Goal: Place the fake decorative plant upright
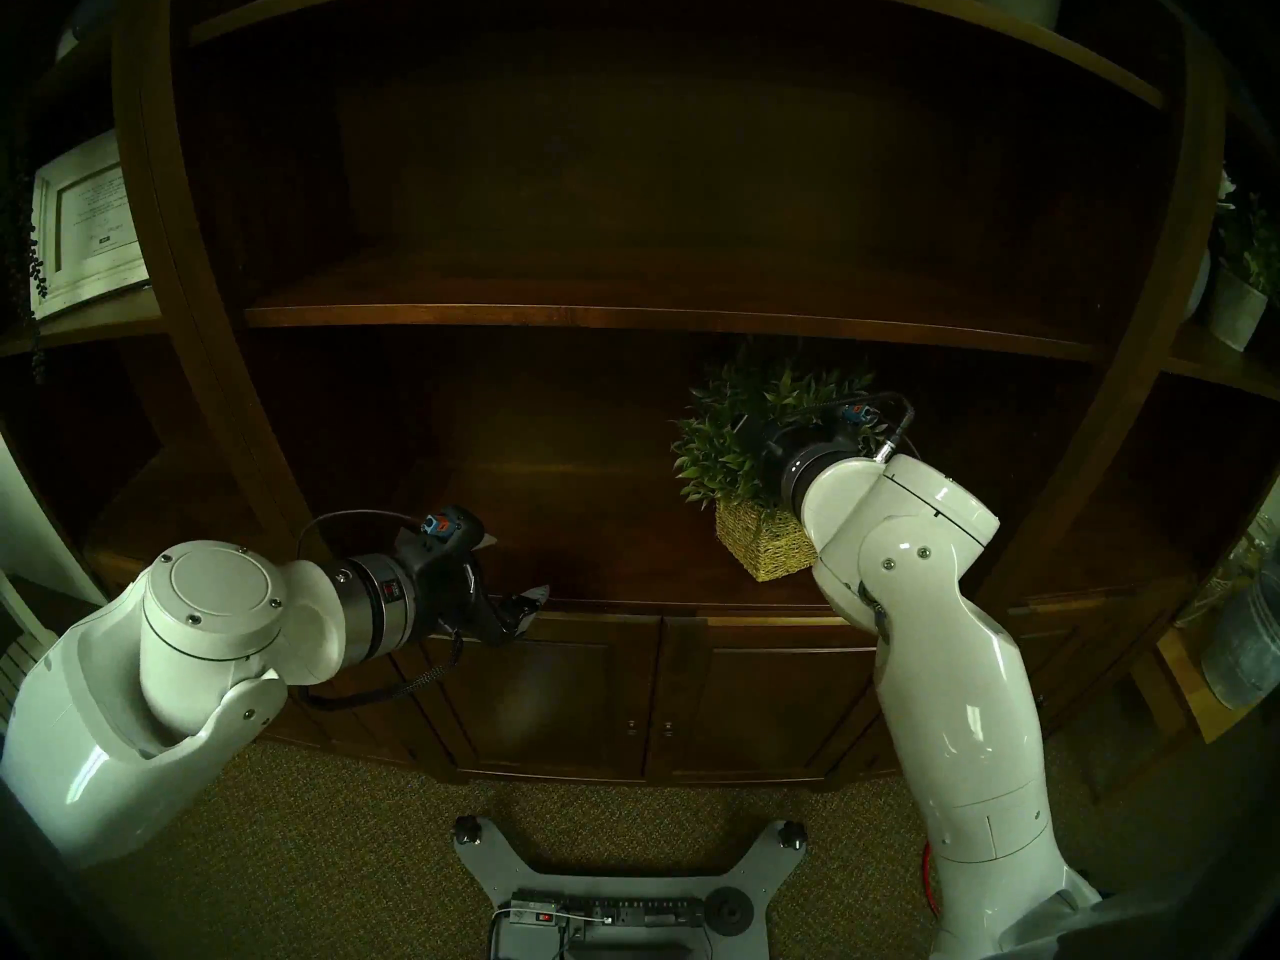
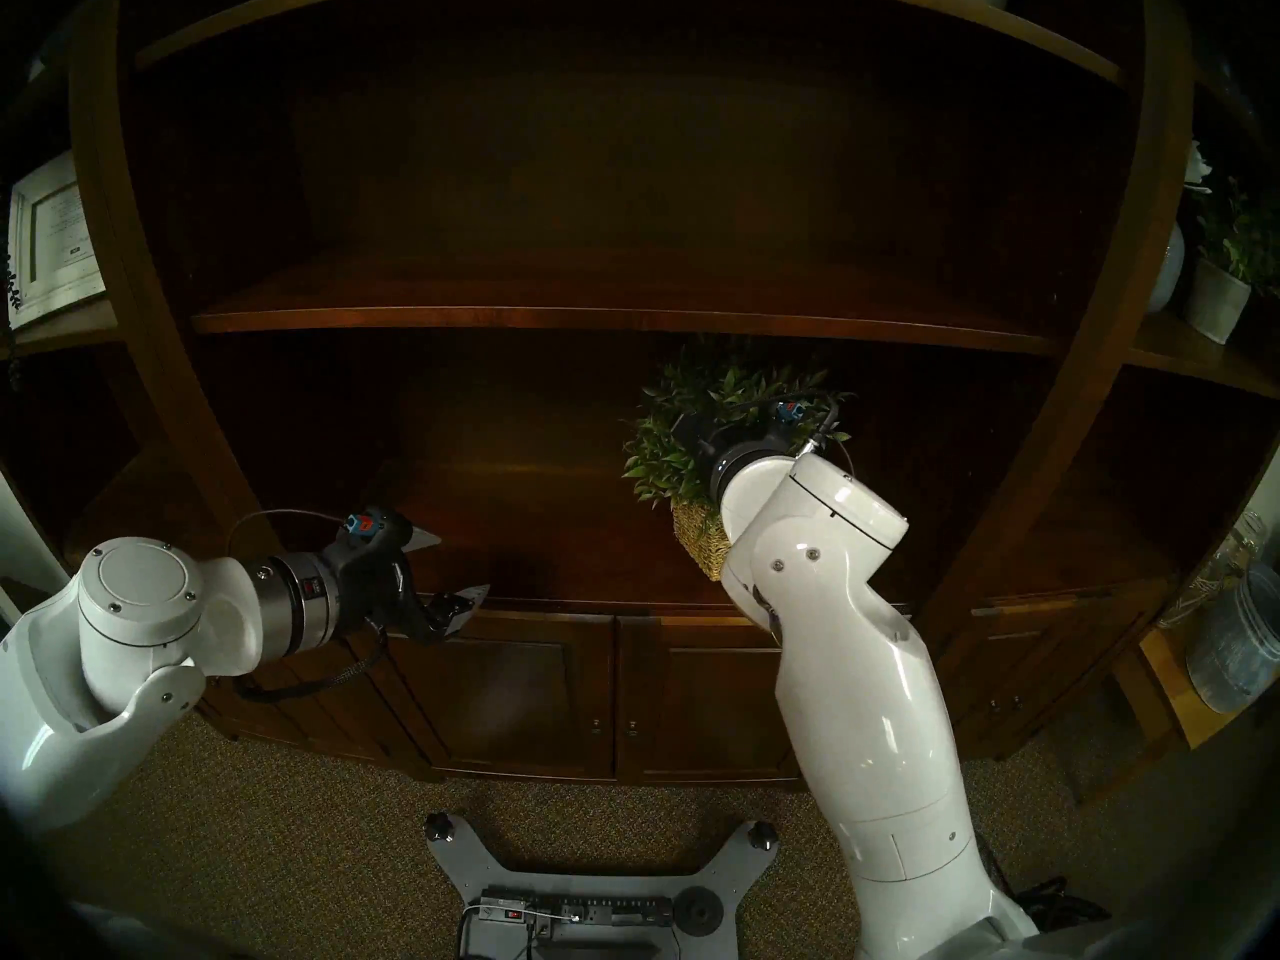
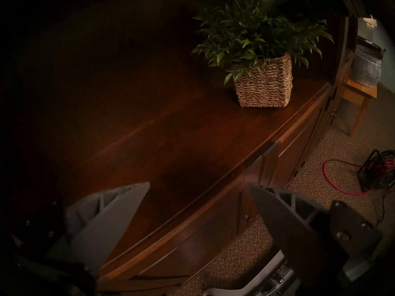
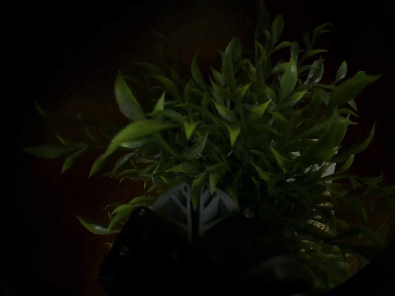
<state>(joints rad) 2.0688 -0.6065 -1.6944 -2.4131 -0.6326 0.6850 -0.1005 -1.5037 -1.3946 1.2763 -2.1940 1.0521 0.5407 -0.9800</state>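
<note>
Left tool [image 3: 198,186]: jaws spread wide, nothing between them, hanging over the front edge of the counter [image 3: 175,144], touching nothing.
Left tool, head view [image 1: 509,577]: level with the counter's lip, well apart from the plant.
Right tool [image 4: 195,201]: fingers pressed together, closed among the leaves; whether a stem is pinched between them cannot be told in the dark.
Right tool, head view: hidden behind its wrist, buried in the foliage.
Fake decorative plant [image 3: 263,43]: upright on the counter, near the front edge, toward the right side.
Woven pot [image 1: 762,546]: base flat on the wood, leaves rising just under the shelf [image 1: 623,318] above.
Grey-white potted plant [image 1: 1240,300]: far right, on a side shelf.
Framed print [image 1: 86,224]: far left.
</note>
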